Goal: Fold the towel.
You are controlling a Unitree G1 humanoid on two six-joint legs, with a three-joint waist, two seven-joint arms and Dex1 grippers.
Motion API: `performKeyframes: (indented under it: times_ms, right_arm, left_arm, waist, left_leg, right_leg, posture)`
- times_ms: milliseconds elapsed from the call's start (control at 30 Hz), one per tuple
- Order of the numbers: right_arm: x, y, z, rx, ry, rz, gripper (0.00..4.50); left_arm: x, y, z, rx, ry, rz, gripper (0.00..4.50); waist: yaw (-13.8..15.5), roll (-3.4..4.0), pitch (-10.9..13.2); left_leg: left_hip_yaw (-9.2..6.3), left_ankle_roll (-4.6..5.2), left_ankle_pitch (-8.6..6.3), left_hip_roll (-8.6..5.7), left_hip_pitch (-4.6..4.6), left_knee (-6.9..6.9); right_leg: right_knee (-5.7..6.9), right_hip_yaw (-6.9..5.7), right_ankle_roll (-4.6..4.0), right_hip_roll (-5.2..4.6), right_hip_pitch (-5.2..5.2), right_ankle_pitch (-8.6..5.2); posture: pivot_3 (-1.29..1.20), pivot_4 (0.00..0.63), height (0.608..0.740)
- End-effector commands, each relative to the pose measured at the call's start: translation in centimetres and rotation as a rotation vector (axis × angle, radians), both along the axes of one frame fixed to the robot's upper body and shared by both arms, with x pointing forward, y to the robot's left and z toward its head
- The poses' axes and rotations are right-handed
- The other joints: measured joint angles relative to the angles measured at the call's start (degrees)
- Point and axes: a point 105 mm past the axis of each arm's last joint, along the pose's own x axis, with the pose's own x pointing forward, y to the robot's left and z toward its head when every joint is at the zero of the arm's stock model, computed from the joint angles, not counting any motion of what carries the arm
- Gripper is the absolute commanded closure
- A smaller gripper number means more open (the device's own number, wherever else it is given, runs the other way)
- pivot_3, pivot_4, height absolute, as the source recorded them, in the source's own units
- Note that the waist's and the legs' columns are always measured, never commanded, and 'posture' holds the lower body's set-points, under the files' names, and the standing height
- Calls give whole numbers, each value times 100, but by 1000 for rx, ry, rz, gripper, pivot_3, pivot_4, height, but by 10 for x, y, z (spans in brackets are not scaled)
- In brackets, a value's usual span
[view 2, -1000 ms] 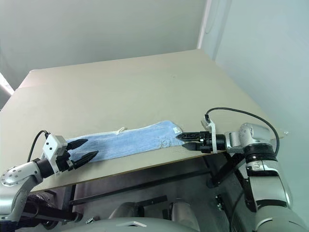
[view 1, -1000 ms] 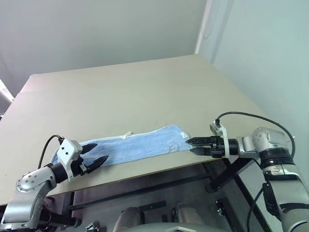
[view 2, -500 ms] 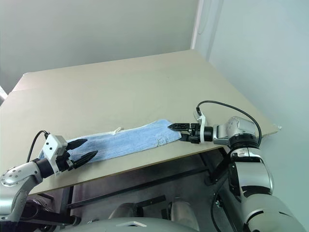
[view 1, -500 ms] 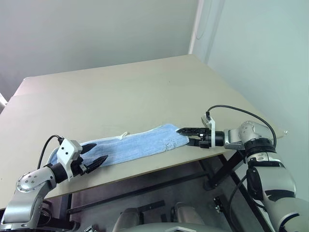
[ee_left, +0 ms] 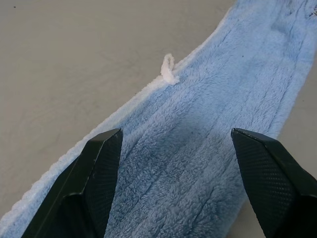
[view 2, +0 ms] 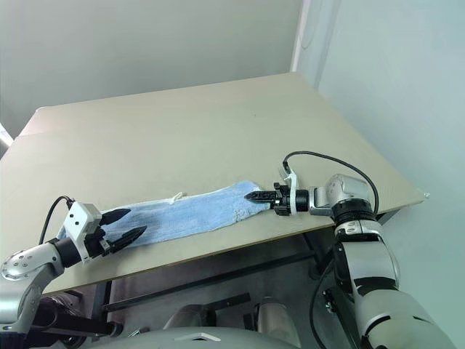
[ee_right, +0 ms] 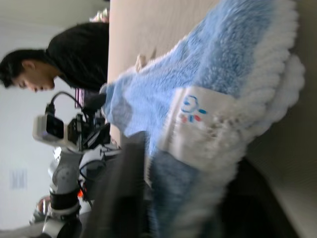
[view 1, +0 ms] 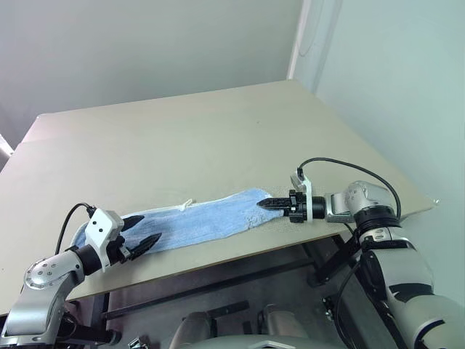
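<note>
Head views: the towel point(view 1: 207, 218) lies as a long strip along the near edge of the table point(view 1: 182, 138), with wide bare tabletop beyond it. My left gripper point(view 1: 142, 233) hovers spread over the towel's left end. My right gripper point(view 1: 263, 204) is closing on the towel's right end.

Left wrist view: 2 fingers point(ee_left: 94, 183) parted wide above the ribbed cloth; the white tag loop point(ee_left: 169, 68) sits at the stitched edge.

Right wrist view: the towel's white edging and printed label point(ee_right: 198, 116) sit between my fingers. A person point(ee_right: 64, 59) stands past the far end.
</note>
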Motion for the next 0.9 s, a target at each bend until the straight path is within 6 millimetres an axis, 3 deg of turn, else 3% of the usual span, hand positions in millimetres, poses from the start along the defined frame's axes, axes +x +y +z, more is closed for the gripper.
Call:
performKeyframes:
  times_ms: [33, 300, 467, 667, 733, 900]
  right_arm:
    - [3, -4, 8, 4, -33, 0, 4326]
    - [19, -39, 20, -60, -100, -105, 4439]
    - [24, -97, 45, -170, -189, -199, 4439]
    - [14, -161, 60, -398, -342, -191, 4439]
    - [3, -167, 63, -432, -386, -83, 4439]
    - [-16, -148, 60, -434, -421, 186, 4439]
  left_arm:
    - [4, 2, 9, 19, -44, -2, 820]
    - [8, 3, 6, 26, -45, 9, 820]
    - [9, 11, 8, 32, -48, 34, 820]
    - [9, 15, 7, 35, -45, 49, 820]
    - [9, 15, 5, 39, -42, 50, 820]
    - [14, 13, 5, 38, -44, 41, 820]
  waist:
    - [0, 0, 0]
    - [32, 3, 2]
    - [53, 14, 11]
    - [27, 15, 21]
    - [2, 19, 25]
    - [-25, 15, 32]
  left_leg:
    - [0, 0, 0, 0, 0, 0]
    - [0, -1, -1, -6, -1, 1]
    - [4, -3, -3, -11, -9, -2]
    - [25, -2, -7, -7, -7, -2]
    - [29, -4, -8, -6, -6, 0]
    - [39, -5, -9, 2, -1, 0]
  right_leg:
    - [0, 0, 0, 0, 0, 0]
    - [-3, 0, 0, -6, 2, 0]
    - [-9, 0, 0, -10, -4, 0]
    - [-11, 0, 1, -6, -5, -2]
    - [-11, -1, 2, -6, -5, -3]
    - [-6, 0, 2, -4, -6, -3]
  posture:
    - [0, 0, 740]
    - [0, 0, 740]
    - [0, 0, 740]
    - [0, 0, 740]
    - [0, 0, 740]
    - [0, 0, 740]
